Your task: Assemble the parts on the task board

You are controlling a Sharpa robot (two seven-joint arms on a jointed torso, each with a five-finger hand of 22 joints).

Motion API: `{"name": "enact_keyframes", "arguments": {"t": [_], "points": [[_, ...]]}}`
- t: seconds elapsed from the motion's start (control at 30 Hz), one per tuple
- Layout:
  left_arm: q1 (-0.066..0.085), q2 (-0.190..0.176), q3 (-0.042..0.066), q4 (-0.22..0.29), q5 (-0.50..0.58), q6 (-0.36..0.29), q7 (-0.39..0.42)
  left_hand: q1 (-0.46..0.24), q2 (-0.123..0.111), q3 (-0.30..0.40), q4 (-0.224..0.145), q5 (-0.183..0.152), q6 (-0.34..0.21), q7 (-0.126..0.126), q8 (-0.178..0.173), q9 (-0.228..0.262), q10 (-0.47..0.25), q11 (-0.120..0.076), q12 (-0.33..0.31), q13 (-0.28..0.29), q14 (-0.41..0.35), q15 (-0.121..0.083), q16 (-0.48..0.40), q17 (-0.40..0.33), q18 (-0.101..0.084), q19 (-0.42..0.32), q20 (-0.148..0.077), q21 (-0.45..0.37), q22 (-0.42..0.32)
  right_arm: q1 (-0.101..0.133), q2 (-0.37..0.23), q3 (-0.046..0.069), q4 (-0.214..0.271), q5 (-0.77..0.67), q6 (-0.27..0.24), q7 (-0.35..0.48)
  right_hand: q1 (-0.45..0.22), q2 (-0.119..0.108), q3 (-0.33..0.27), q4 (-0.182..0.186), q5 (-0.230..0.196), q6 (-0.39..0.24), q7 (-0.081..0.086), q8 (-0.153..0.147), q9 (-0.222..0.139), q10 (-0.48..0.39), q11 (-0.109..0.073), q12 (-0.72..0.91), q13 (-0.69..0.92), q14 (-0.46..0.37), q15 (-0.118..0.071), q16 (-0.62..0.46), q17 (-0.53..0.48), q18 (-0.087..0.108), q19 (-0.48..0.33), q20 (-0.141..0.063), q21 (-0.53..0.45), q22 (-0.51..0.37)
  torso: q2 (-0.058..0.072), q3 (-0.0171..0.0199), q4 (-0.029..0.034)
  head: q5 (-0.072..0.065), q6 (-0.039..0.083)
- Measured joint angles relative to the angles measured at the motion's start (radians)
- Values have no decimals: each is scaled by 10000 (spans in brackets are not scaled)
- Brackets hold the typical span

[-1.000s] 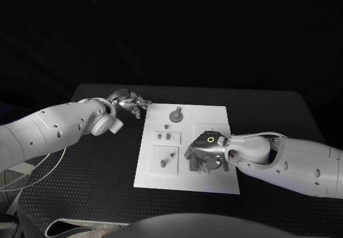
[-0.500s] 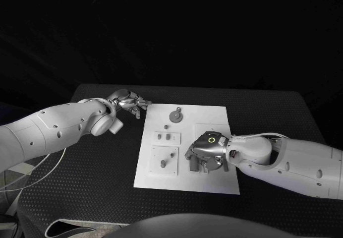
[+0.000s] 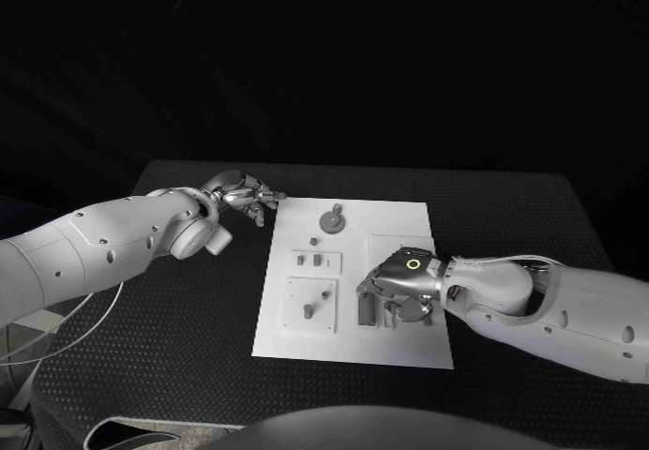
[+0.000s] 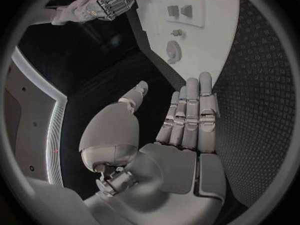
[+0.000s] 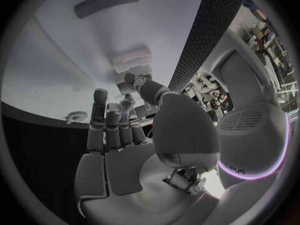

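Note:
The white task board [image 3: 352,339] lies in the middle of the black table. On it are a round grey part [image 3: 331,220], two small parts [image 3: 309,260] and a square plate with a peg [image 3: 309,307]. My right hand [image 3: 397,291] hovers low over the board's right middle, fingers pointing down at dark parts [image 3: 367,312]. In the right wrist view its fingers [image 5: 107,125] are partly curled and the thumb tip is above a small pale block [image 5: 132,63]. My left hand [image 3: 241,197] stays off the board's far left corner, fingers [image 4: 190,110] straight, holding nothing.
The left wrist view shows the board [image 4: 215,30], the round part [image 4: 173,50] and my right hand [image 4: 103,5] beyond it. Black textured table [image 3: 162,309] surrounds the board on all sides. A white cable [image 3: 82,323] hangs at the left.
My right hand has shifted slightly to the right. The left hand has not moved.

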Motion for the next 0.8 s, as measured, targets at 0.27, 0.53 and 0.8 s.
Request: {"name": "enact_keyframes", "arguments": {"t": [0.27, 0.53, 0.8], "points": [[0, 0, 0, 1, 0, 0, 0, 0, 0, 0, 0, 0, 0, -1, 0, 0, 1, -1, 0, 1, 0, 1, 0, -1, 0, 0, 0, 0, 0, 376, -546, 20, 269, 276, -405, -147, -16, -96, 25, 21, 0, -45, 60, 61, -37, 0, 0, 56, -44, 0, 0, 0, -50, 1, 23, -22, 0, 0, 1, -4, -2, -34, 44], [0, 5, 0, -4, -1, 0, 0, 0, 0, -34, 33, 0, 0, -2, 0, 0, 15, -16, 0, 1, -1, 1, 0, 9, 0, 0, 0, 0, -1, 549, -1127, 17, 41, 915, -515, -52, 9, -70, 85, -27, 0, 221, 273, 358, -5, 0, 0, 163, -126, 37, -26, 86, -104, 0, 57, -56, 37, 0, 0, -6, -5, -74, 66], [-1, 10, -2, -64, -1, 0, 4, 0, 0, -34, 33, 0, 4, -6, 0, 0, 16, -16, 0, 2, -1, 1, 0, 8, 0, 0, 0, 0, -2, 542, -1505, -4, -229, 1210, -744, 218, 233, -110, 84, -27, -39, 699, 177, 759, 119, 40, -36, 271, -222, 108, 0, 135, -176, 0, 94, -92, 37, 0, 5, 12, -27, -103, 10]]}}
